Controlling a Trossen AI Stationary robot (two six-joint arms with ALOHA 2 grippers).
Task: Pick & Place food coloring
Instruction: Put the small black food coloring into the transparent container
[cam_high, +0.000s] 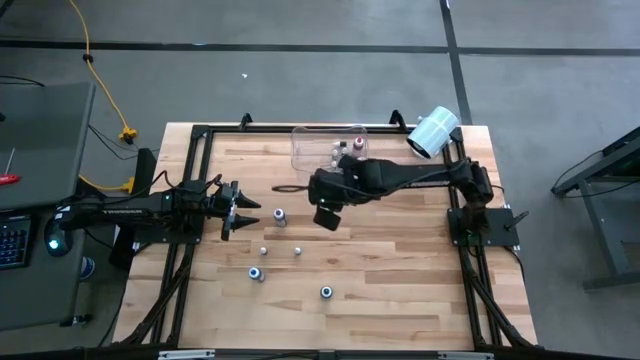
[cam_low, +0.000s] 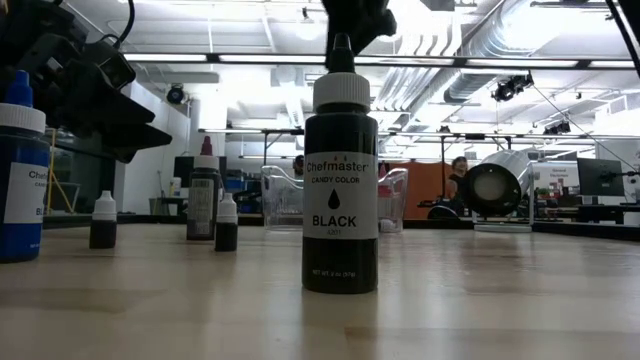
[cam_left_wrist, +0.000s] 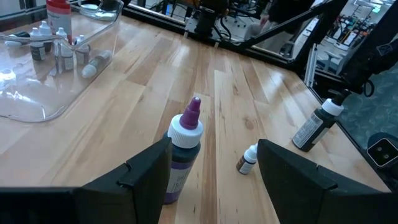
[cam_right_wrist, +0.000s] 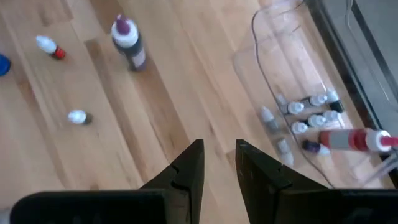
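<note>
Black-labelled bottle (cam_low: 340, 185) upright, tip skyward

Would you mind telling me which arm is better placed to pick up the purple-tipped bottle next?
Probably the left: its open pincer already frames the purple-tipped bottle, nothing between them. The right pincer hangs empty between that bottle and the clear bin.

Black food coloring bottle (cam_low: 340, 185) upright on table, small bottles (cam_right_wrist: 305, 115) lying in bin
</note>
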